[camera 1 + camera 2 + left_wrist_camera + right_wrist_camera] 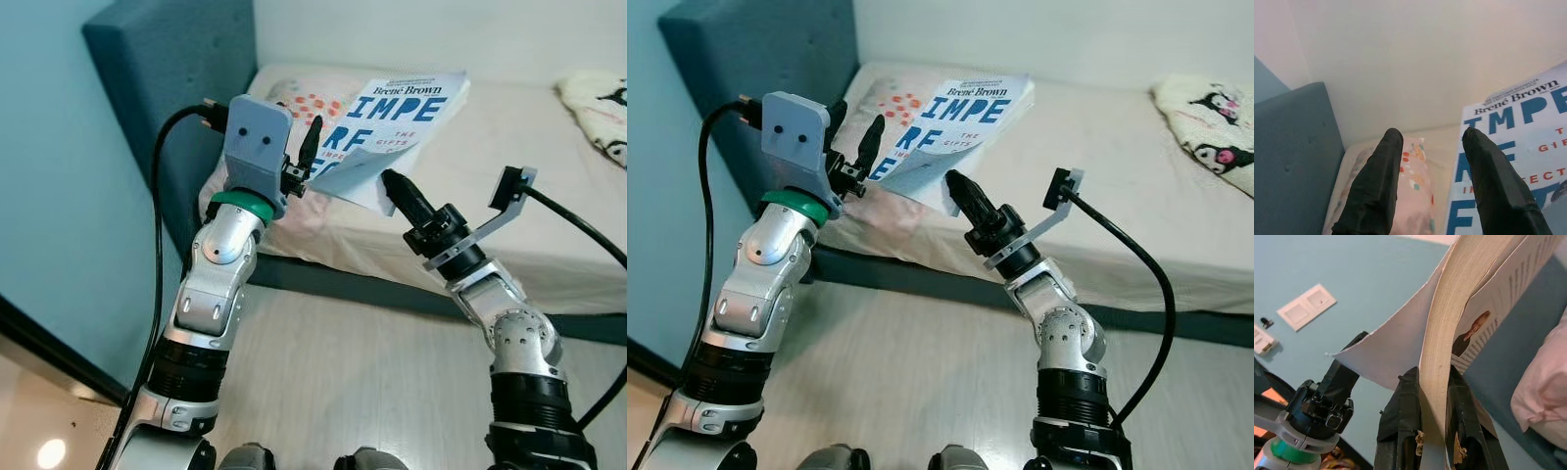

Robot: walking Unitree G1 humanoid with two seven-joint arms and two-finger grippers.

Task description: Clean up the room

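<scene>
The bed (509, 147) lies ahead with a pink pillow (294, 108) against the blue headboard (167, 69). Above the pillow hangs the book (392, 117), held by its lower corner alone: the right gripper (1435, 391) has its fingers clamped on the page block, front cover peeling away. The left gripper (1432, 181) sits just beside the cover, fingers apart, gripping nothing. Such a corner hold could let the book swing, slip or tear loose pages, dropping onto the bed.
</scene>
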